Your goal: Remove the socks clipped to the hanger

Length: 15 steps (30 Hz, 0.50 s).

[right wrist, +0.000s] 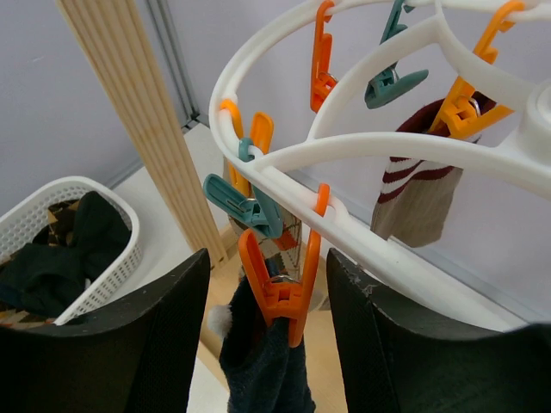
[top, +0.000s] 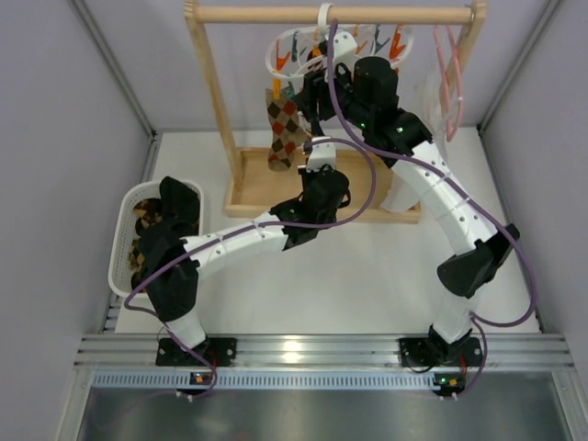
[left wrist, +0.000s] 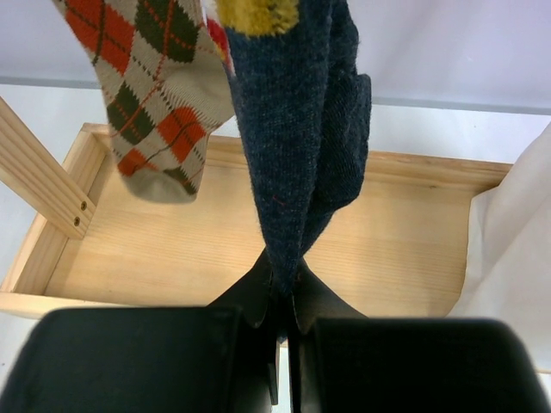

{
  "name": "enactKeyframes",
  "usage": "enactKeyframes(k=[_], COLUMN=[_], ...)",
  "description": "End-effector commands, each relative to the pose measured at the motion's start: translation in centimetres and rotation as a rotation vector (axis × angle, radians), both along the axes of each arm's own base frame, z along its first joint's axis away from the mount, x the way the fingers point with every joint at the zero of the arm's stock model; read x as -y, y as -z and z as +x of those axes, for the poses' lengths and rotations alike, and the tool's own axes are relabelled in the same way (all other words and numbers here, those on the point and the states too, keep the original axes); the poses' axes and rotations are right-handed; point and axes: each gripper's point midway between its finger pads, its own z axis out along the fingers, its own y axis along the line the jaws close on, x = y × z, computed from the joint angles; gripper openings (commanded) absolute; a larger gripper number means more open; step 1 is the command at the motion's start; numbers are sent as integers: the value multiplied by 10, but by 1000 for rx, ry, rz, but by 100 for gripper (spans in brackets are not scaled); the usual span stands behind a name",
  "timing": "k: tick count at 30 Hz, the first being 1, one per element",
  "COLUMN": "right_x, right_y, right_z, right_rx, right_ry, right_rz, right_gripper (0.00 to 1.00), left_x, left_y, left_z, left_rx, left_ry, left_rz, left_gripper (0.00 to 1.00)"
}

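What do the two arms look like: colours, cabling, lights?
Both alike: left arm and right arm have white link shells with black joint housings. A purple cable loops along each. Green LEDs glow on the right arm. Jaws are matte black and broad.

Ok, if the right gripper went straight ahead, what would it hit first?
Probably the orange clothespin holding the dark sock: it sits centred in the open right gripper; the white hanger ring is just behind, though depth is unclear.
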Motion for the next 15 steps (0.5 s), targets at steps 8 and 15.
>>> enactKeyframes(k=[8, 15], right_x=[-6, -9], right_y=[-41, -42], right_z=[4, 3], right_rx=[92, 85], right_ry=[23, 17], right_rz=[136, 154], right_gripper=[38, 20], left_x=[-7, -17], left_y=[-25, -22], left_z=[-6, -5], left_rx=[40, 34], left_ry=[2, -7], left_rz=[-65, -76], left_gripper=[0, 0])
